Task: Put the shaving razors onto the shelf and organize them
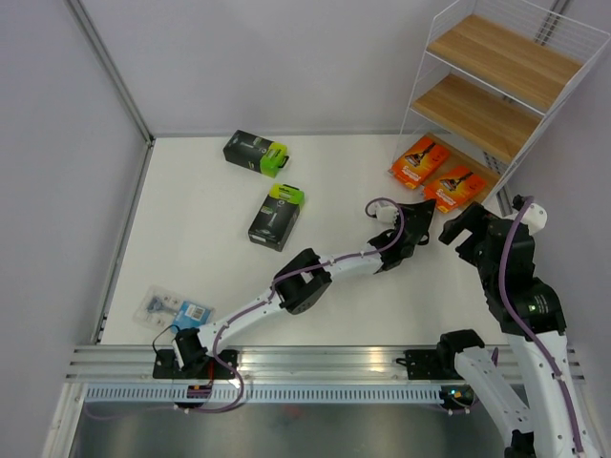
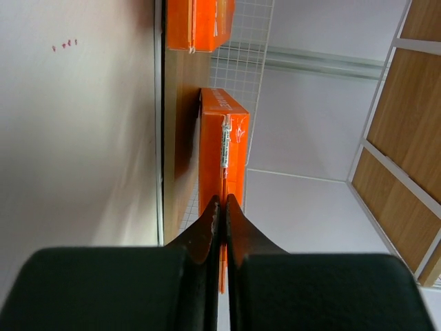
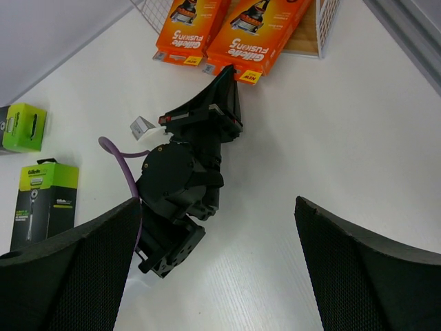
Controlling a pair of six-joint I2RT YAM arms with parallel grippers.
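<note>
Orange card [image 3: 258,34] lies on the shelf's [image 1: 501,57] bottom board, long axis running straight away from the left hand [image 3: 230,69], which pinches its near edge. Right hand [image 1: 461,227] gapes beside the shelf.

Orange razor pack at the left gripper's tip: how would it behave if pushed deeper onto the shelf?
The orange razor pack lies flat and looks thin, so it would probably slide rather than tip. Pushed at one corner by the left gripper, it may swivel toward the neighbouring orange pack. Its glossy card suggests it is light.
</note>
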